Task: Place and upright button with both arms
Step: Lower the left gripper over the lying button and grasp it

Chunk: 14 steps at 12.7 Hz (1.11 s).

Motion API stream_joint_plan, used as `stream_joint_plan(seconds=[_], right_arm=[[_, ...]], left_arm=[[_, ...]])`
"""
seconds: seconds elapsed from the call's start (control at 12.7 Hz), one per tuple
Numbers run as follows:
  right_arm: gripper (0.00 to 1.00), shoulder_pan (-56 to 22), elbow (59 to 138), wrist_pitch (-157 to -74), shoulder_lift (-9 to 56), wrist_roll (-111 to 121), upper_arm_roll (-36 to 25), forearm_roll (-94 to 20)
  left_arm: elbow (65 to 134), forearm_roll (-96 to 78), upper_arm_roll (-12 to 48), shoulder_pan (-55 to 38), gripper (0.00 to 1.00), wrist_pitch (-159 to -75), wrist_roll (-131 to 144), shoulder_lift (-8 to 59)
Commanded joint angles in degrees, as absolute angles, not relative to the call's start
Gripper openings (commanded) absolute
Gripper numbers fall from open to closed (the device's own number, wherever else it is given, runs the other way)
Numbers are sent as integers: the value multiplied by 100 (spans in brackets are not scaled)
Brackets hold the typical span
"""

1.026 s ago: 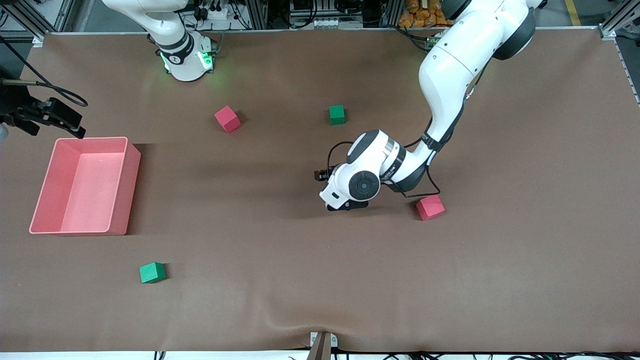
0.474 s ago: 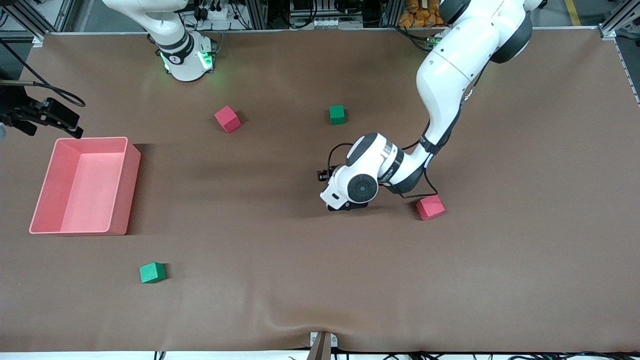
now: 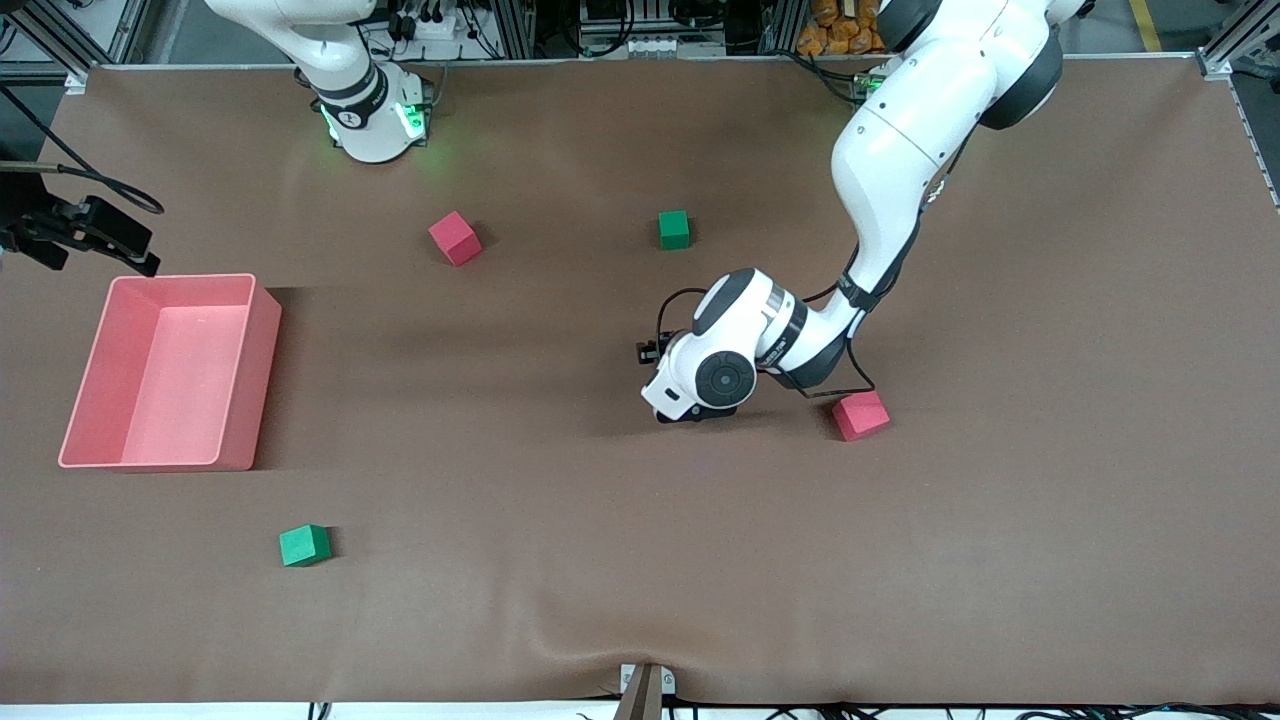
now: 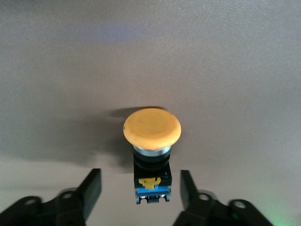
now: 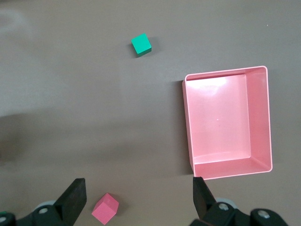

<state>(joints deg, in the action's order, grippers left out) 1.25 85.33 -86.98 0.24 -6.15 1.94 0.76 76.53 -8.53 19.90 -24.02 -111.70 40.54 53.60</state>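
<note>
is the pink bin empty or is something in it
Empty. The right wrist view looks straight down into the pink bin and shows only its bare floor; the front view shows the same, with every cube lying outside it on the table.

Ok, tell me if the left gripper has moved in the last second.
Barely. The left gripper sits in almost the same spot beside the red cube; only the arm's upper links shifted slightly.

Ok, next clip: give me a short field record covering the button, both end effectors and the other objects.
button: lying on the table, between the open left fingers, not gripped
left end effector: open, low over the table's middle
right end effector: open, waiting high beside the pink bin
pink bin: empty
cubes: two red, two green, scattered
</note>
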Motion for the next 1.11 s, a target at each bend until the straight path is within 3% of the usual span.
stream_joint_plan(seconds=[0.0, 0.16, 0.47, 0.63, 0.87, 1.03], right_arm=[[100, 290, 8684, -8701, -132, -527, 316, 97], [100, 290, 8684, -8719, -123, -527, 316, 97], [100, 290, 8675, -8710, -123, -527, 316, 97], [100, 290, 8675, -8710, -123, -527, 316, 97], [100, 290, 8675, -8710, -123, -527, 316, 97], [100, 290, 8675, -8710, -123, -527, 316, 97]], left_arm=[[7497, -932, 1907, -2479, 64, -11267, 4113, 5484], [7497, -932, 1890, -2496, 63, -11268, 4122, 5537], [7497, -932, 1890, -2523, 23, -11276, 4122, 5537], [7506, -932, 1890, -2522, 9, -11276, 4105, 5520], [7506, -914, 1898, -2522, 0, -11276, 4235, 5345], [7488, -888, 1881, -2653, 0, -11494, 4534, 5187]])
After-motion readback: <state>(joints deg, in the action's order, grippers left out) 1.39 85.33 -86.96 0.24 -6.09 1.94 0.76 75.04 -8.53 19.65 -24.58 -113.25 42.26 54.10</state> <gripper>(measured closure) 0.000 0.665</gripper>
